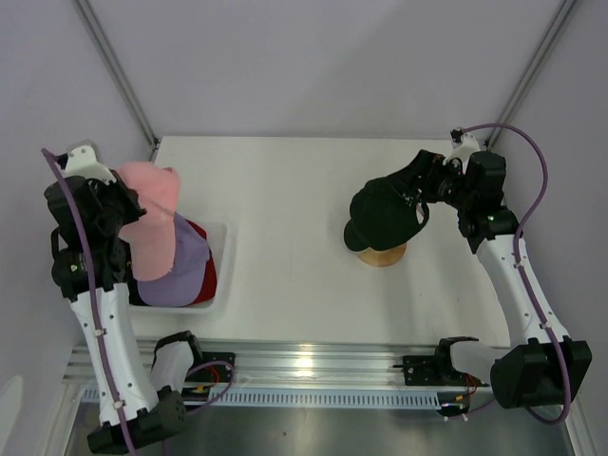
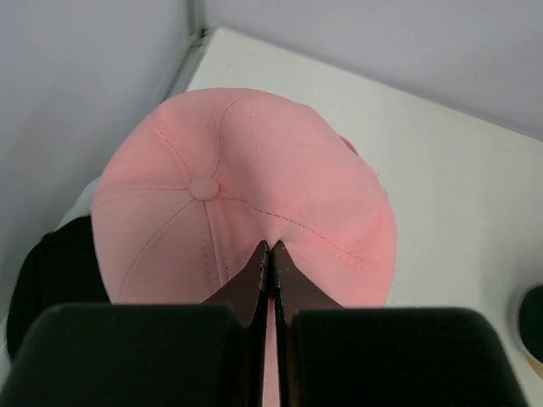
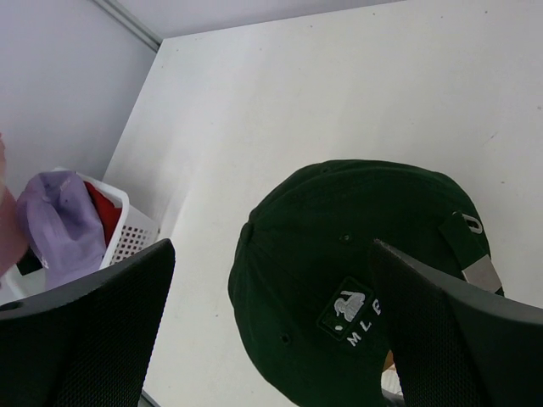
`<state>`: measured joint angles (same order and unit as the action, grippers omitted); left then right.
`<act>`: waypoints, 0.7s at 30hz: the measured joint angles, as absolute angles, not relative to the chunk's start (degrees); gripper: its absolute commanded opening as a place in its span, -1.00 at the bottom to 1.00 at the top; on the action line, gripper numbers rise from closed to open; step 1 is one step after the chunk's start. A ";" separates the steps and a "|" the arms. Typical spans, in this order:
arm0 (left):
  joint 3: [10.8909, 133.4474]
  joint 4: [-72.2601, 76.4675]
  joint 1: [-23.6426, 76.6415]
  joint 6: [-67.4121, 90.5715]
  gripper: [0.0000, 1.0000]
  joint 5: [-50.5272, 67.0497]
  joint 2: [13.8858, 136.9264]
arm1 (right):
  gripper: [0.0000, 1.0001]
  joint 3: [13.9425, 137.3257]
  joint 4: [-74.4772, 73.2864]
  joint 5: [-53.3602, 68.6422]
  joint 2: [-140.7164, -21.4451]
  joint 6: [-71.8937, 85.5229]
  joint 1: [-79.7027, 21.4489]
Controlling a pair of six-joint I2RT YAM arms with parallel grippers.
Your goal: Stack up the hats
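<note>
1 pink cap [image 2: 254, 170] hangs from the left gripper [image 2: 271, 263], whose 2 fingers are pressed together on a fold of fabric at the edge of its crown. The button on top faces the left wrist camera. From above, this cap sits over the left edge of the table [image 1: 304, 171], above the white mesh basket [image 1: 220, 285] and overlapping a lavender cap [image 1: 185, 255] that lies in it. I cannot tell whether those 2 touch. A red cap [image 1: 202, 268] lies in the basket just beside the lavender one, on its right. A black cap [image 2: 42, 288] shows partly, low and to the left of the pink one.

Well apart from these, right of the table's middle, a dark cap [image 1: 385, 211] rests on a round wooden stand [image 1: 382, 255]. It looks dark green in the right wrist view, with a white MLB mark and a metal buckle on its back strap. The right gripper [image 3: 271, 243] hovers at the far right side of this cap, its 2 fingers spread wide with the crown showing between them. Whether either finger touches the cap cannot be told.
</note>
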<state>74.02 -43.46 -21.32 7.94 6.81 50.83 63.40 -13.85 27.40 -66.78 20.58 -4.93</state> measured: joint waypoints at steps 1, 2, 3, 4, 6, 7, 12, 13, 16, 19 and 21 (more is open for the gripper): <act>75.40 -43.72 -19.92 7.92 -0.99 8.03 50.50 | 0.99 63.40 -13.82 27.29 -66.67 20.84 -4.93; 76.69 -44.05 -18.13 7.90 -0.99 9.34 50.22 | 0.99 63.40 -13.82 27.16 -66.54 20.97 -4.93; 77.80 -44.36 -15.75 7.88 -0.99 10.57 50.17 | 0.99 63.40 -13.82 26.94 -66.37 21.15 -4.93; 78.65 -44.36 -12.97 7.90 -0.99 11.44 50.22 | 0.99 63.42 -13.82 26.81 -66.17 21.30 -4.93; 79.79 -44.25 -7.07 7.92 -0.99 13.56 50.33 | 0.99 63.53 -13.82 26.74 -65.71 21.76 -4.93; 80.14 -44.14 -4.05 7.90 -0.99 14.46 50.61 | 0.99 63.64 -13.85 26.70 -65.43 22.15 -4.93; 80.40 -40.32 10.04 7.97 -0.99 17.17 55.83 | 0.99 64.01 -13.67 27.24 -62.72 25.58 -4.51; 80.47 -38.83 12.29 7.99 -0.99 17.28 57.87 | 0.99 64.01 -13.58 27.44 -62.02 26.57 -4.32; 80.75 -33.74 18.83 8.03 -0.99 17.43 65.10 | 0.99 64.01 -13.74 27.44 -60.07 29.21 -2.96; 81.67 -28.82 23.22 7.94 -0.99 19.16 72.99 | 0.99 63.99 -14.79 27.46 -58.50 32.16 -0.14; 83.31 -26.04 25.67 7.79 -0.99 20.67 78.08 | 0.99 63.75 -15.77 27.55 -57.54 34.39 2.70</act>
